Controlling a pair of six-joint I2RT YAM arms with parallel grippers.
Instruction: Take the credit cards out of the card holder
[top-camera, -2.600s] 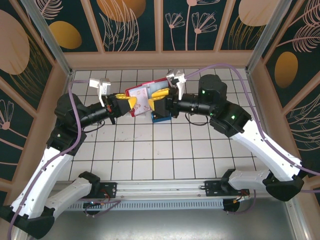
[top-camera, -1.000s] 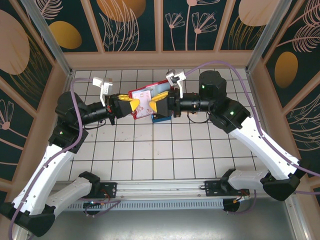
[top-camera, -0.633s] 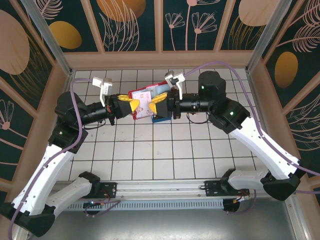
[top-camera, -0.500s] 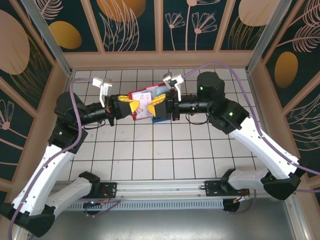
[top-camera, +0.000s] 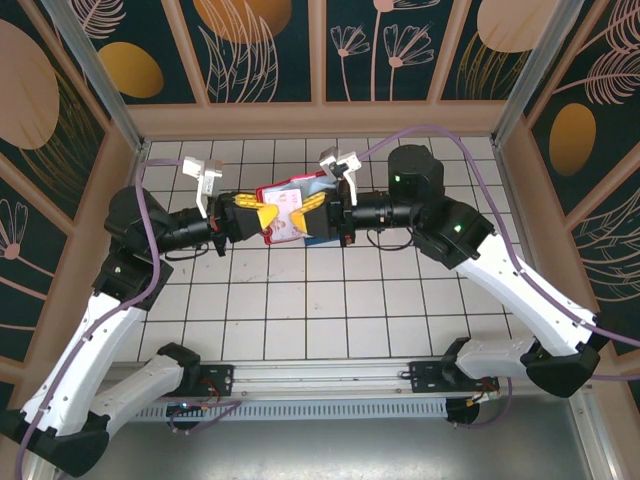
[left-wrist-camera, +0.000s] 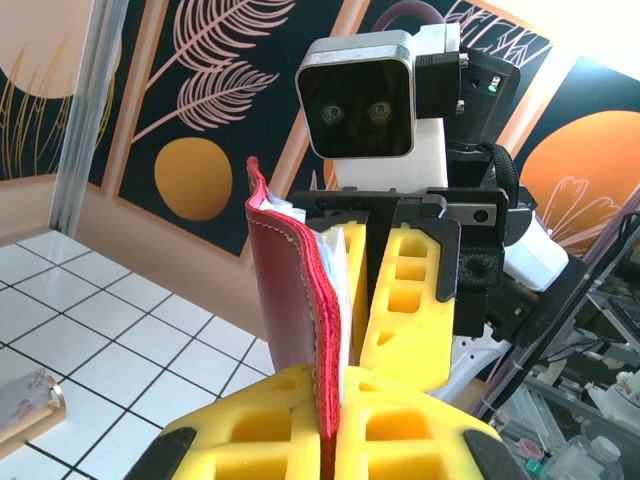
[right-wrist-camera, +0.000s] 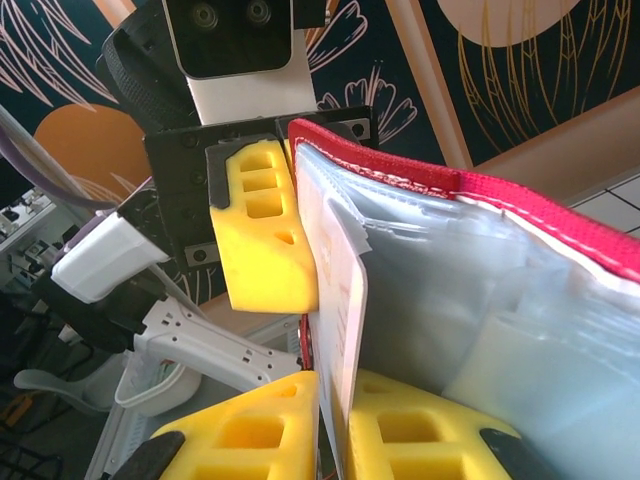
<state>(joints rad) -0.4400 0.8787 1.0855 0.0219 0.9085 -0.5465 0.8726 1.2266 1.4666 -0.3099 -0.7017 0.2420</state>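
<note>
The red card holder (top-camera: 285, 205) hangs open above the tiled floor between both arms. My left gripper (top-camera: 264, 215) is shut on its red leather edge (left-wrist-camera: 288, 300), the yellow fingertips (left-wrist-camera: 270, 420) pinching the fold from below. A white credit card (right-wrist-camera: 338, 290) stands out of the greyish see-through pockets (right-wrist-camera: 480, 290). My right gripper (right-wrist-camera: 335, 420) is partly open around that card's lower edge, one yellow pad on each side. In the top view the right gripper (top-camera: 313, 203) sits at the holder's right side, facing the left one. A dark card is hidden from me.
A copper-coloured block (left-wrist-camera: 25, 400) lies on the white tiles at lower left of the left wrist view. Wooden walls with leaf panels (top-camera: 320, 50) close the back and sides. Open tiles (top-camera: 320, 300) stretch toward the arm bases.
The right gripper has slid left into the card holder and its jaws have narrowed around the white card. The left gripper keeps its grip; the holder shifted slightly left.
</note>
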